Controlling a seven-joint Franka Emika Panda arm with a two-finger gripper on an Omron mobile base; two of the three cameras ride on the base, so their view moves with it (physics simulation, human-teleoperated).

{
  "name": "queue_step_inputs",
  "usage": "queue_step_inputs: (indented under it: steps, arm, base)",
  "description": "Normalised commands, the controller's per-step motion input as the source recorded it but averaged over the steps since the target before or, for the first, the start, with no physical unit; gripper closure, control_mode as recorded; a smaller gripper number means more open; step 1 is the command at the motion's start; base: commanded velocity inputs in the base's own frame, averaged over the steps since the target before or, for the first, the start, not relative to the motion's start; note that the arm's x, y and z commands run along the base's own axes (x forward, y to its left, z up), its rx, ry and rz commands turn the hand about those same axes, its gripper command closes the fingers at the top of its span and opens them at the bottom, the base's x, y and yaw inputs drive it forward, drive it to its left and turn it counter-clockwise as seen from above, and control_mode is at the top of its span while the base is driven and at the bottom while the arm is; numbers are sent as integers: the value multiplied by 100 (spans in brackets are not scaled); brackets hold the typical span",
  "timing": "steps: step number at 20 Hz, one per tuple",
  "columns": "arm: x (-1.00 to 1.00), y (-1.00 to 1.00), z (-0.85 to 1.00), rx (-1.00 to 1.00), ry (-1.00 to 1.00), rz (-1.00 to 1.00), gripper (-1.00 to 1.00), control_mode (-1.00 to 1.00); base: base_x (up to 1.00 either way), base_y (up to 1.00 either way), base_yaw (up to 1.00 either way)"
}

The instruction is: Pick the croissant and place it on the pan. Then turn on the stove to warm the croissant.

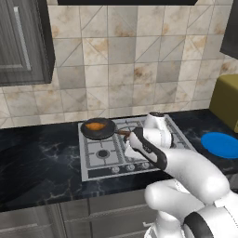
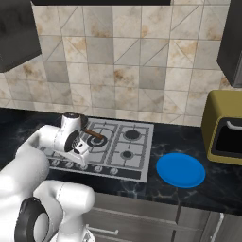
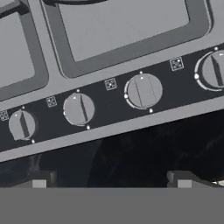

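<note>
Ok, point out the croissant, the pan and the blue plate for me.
croissant (image 1: pixel 95 125), left base view, middle of its golden top.
pan (image 1: pixel 85 130), left base view, dark rim left of the croissant.
blue plate (image 2: pixel 181 170), right base view, centre of its flat face.

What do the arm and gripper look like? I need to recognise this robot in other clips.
A glossy white arm of rounded segments with black bands at the joints. The gripper has two small dark grey finger tips with paler pads.

Blue plate (image 2: pixel 181 170) on blk counter (image 2: pixel 189 142), nr yellow oven (image 2: pixel 222 127)
</note>
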Motion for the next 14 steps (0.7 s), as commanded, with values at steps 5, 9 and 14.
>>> queue_step_inputs:
  steps: [5, 9, 14]
  arm:
    - [27, 11, -21, 0, -2, 16, -100, -100]
    - [1, 37, 0, 0, -1, 11, -100, -100]
    - [1, 44, 0, 0, 0, 12, -100, -100]
  base:
    - [0, 0, 0]
    - [0, 0, 0]
    - [0, 0, 0]
